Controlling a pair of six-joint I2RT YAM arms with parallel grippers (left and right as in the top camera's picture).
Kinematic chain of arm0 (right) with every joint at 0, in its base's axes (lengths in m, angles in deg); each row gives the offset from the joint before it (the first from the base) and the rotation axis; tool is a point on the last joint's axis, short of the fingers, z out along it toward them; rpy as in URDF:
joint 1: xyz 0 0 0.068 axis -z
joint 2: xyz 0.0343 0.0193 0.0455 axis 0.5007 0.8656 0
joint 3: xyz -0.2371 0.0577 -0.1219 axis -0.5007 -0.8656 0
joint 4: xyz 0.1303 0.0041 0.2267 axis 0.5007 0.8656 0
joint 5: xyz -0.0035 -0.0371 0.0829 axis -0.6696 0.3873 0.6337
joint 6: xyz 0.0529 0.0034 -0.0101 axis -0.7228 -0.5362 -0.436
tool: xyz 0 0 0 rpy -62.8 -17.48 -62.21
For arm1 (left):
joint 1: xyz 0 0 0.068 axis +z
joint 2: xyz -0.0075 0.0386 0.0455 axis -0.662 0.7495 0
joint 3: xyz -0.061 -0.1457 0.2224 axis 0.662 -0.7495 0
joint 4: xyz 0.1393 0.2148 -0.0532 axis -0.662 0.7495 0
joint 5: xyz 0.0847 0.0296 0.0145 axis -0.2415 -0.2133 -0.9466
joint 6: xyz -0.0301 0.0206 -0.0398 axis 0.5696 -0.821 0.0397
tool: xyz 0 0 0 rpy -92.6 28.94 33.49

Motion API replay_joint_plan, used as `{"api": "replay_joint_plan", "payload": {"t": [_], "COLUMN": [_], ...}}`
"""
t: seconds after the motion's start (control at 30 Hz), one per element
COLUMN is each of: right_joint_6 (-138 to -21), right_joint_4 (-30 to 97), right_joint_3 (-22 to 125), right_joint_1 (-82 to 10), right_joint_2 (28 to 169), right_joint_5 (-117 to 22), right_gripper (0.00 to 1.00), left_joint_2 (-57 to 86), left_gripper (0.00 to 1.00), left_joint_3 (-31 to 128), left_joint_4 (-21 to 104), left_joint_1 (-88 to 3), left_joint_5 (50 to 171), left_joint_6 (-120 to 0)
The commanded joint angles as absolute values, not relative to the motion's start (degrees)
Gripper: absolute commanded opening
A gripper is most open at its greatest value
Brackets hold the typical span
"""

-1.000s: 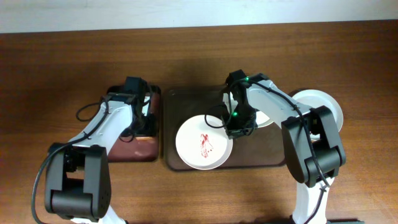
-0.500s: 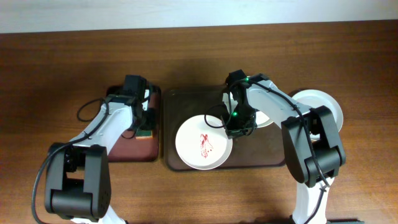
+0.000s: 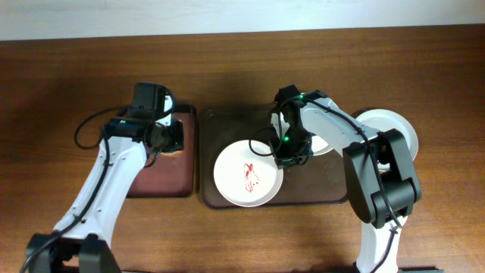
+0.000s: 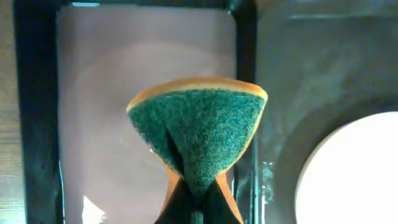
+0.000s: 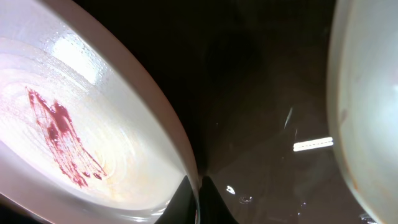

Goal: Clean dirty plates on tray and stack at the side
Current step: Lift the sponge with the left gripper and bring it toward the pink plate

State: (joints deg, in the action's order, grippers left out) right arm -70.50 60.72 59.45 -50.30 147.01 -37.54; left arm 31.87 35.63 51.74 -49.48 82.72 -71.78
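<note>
A white plate (image 3: pixel 246 176) with a red smear lies at the front left of the large dark brown tray (image 3: pixel 227 125). My right gripper (image 3: pixel 292 155) is shut on that plate's right rim; in the right wrist view the smeared plate (image 5: pixel 81 137) fills the left and the right gripper (image 5: pixel 199 186) pinches its edge. A second plate (image 3: pixel 324 142) on the tray is mostly hidden behind the right arm. A third plate (image 3: pixel 390 129) rests on the table to the right of the tray. My left gripper (image 4: pixel 198 186) is shut on a green and orange sponge (image 4: pixel 198 134), folded and held above the small tray.
The smaller reddish-brown tray (image 3: pixel 163 178) with a black rim sits left of the large tray, under the left gripper (image 3: pixel 168 136). In the left wrist view the small tray (image 4: pixel 112 93) is bare below the sponge. Wooden table surrounds both trays.
My left gripper closed on the sponge and lifted it off the small tray, with the arm swinging up and left. The right arm and the smeared plate have not moved.
</note>
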Motion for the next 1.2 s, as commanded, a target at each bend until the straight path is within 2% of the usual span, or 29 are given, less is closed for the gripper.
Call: {"api": "replay_joint_plan", "payload": {"t": [0.0,0.37,0.7,0.83,1.07,1.17], "right_joint_6": [-71.0,-71.0,-71.0,-71.0,-71.0,-71.0], "right_joint_4": [60.4,60.4,60.4,60.2,60.2,60.2], "right_joint_3": [58.8,58.8,58.8,58.8,58.8,58.8], "right_joint_1": [-50.6,-50.7,-50.7,-50.7,-50.7,-50.6], "right_joint_2": [146.2,146.2,146.2,146.2,146.2,146.2], "right_joint_5": [-38.2,-38.2,-38.2,-38.2,-38.2,-38.2], "right_gripper": [0.04,0.04,0.04,0.04,0.04,0.04], "left_joint_2": [25.7,8.7,6.7,13.9,37.9,43.4], "left_gripper": [0.0,0.0,0.0,0.0,0.0,0.0], "left_joint_3": [36.6,36.6,36.3,34.9,34.9,34.9], "left_joint_4": [50.0,43.3,42.8,47.7,56.2,58.3], "left_joint_1": [-47.9,-47.9,-47.9,-47.9,-48.0,-49.1], "left_joint_5": [84.7,84.7,84.7,84.6,84.9,88.8], "left_joint_6": [-72.7,-72.7,-72.7,-72.7,-70.8,-69.9]}}
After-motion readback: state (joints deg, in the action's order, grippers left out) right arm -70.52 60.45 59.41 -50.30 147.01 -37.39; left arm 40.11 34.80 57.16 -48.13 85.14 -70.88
